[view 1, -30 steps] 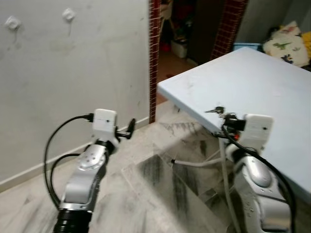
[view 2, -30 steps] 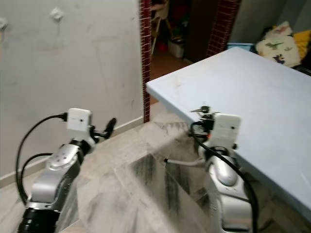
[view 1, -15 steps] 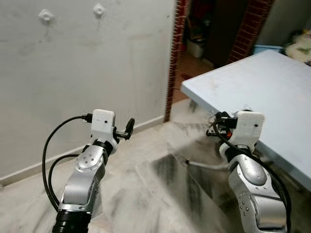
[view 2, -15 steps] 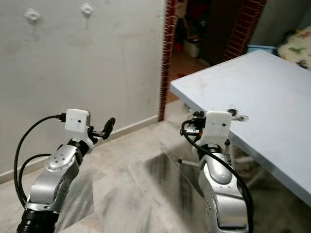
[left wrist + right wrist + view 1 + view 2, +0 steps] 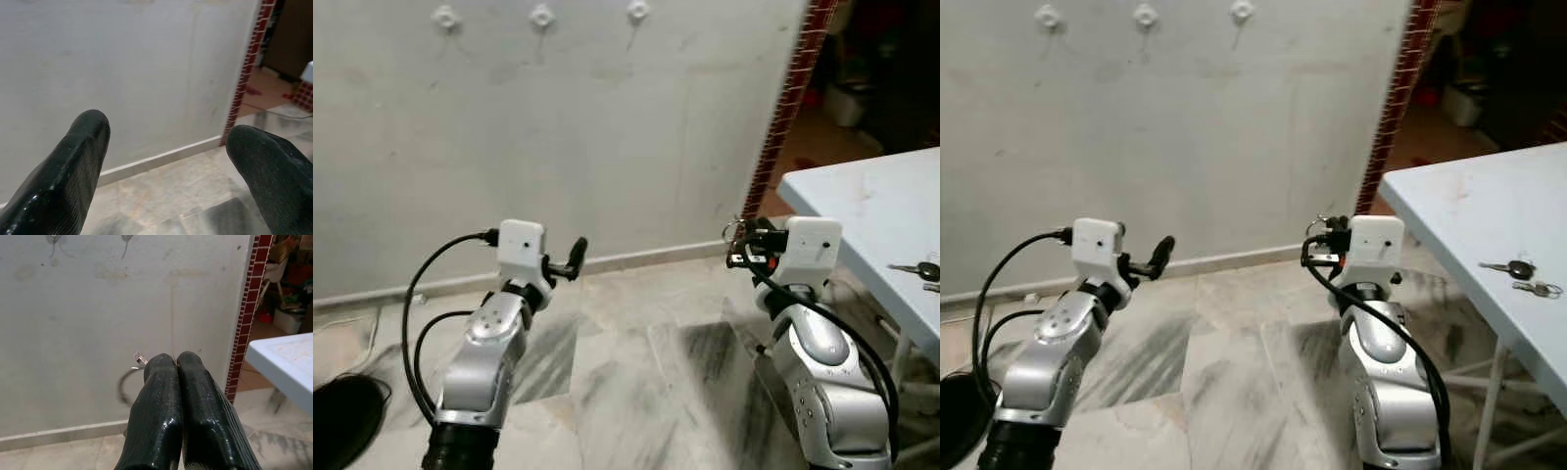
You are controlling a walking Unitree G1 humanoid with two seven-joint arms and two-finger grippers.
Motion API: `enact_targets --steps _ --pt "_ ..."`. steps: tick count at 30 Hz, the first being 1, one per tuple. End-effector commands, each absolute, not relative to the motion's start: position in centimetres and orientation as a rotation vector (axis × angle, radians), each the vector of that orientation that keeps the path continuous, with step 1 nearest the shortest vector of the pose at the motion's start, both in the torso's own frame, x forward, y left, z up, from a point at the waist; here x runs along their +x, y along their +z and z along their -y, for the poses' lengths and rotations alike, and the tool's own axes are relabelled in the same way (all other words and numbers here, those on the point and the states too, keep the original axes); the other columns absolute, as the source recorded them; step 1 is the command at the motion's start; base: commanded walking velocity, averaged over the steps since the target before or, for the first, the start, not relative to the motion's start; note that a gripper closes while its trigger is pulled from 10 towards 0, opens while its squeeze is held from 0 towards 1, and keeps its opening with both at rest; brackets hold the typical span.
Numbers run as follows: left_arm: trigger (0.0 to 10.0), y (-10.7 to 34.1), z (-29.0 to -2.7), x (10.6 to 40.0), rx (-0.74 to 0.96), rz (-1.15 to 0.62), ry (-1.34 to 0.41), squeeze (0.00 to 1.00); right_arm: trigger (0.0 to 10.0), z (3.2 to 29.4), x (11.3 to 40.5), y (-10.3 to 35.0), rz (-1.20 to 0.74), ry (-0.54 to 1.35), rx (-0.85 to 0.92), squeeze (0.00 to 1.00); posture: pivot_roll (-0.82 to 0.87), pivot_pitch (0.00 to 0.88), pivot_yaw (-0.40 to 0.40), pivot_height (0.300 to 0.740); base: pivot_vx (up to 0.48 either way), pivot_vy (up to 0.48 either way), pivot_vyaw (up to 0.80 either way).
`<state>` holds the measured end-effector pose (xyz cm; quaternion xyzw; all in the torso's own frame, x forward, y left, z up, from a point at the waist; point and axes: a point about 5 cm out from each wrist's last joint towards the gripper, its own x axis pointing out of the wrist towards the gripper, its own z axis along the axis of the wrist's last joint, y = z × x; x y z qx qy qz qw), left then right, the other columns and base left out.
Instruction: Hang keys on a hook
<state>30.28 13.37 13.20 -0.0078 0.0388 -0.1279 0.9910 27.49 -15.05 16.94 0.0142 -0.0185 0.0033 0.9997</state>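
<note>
1. The right gripper (image 5: 177,363) is raised in front of the white wall (image 5: 607,147). Its two black fingers (image 5: 161,406) are pressed tight together on a thin metal key ring (image 5: 128,382).
2. In the right wrist view the key ring is a slim wire loop sticking out beside the fingertips, with a small silvery metal piece at its top. Any keys hanging on it are too small or hidden to make out. In the head views a small tangle of metal shows at the front of the right gripper (image 5: 740,245).
3. Three white wall hooks (image 5: 541,16) sit in a row high on the wall, well above both grippers.
4. The left gripper (image 5: 166,147) is held up to the robot's left, facing the wall. Its fingers (image 5: 73,161) are spread wide apart, with nothing between them.
5. A second set of keys (image 5: 1518,274), with a dark head and silver blades, lies flat on the light blue bench (image 5: 1459,206) to the robot's right, well apart from the right gripper.
6. A red tiled doorway edge (image 5: 788,98) stands between wall and bench. The floor (image 5: 636,392) is grey marbled tile.
</note>
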Motion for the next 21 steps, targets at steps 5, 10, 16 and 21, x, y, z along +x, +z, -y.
enact_targets --steps 5,10,16,21 --pt "10.0 13.53 -13.52 30.43 -0.032 -0.072 -0.268 0.0 10.0 15.1 27.55 17.4 0.063 0.002 0.046 0.0 0.06 0.0 -0.011 0.74 0.0 0.0 0.0" --pt "10.0 13.74 -13.47 30.49 -0.048 -0.064 -0.284 0.0 10.0 14.89 27.61 17.84 0.091 0.011 0.067 0.0 0.06 0.0 -0.011 0.74 0.202 0.0 0.0" --pt "10.0 13.88 -13.39 30.58 -0.056 -0.057 -0.293 0.0 10.0 14.75 27.72 17.85 0.093 0.016 0.065 0.0 0.06 0.0 -0.011 0.74 0.333 0.0 0.0" --pt "10.0 13.83 -13.32 30.57 -0.063 -0.058 -0.298 0.0 10.0 14.64 27.82 17.8 0.094 0.023 0.059 0.0 0.06 0.0 -0.012 0.74 0.383 0.0 0.0"
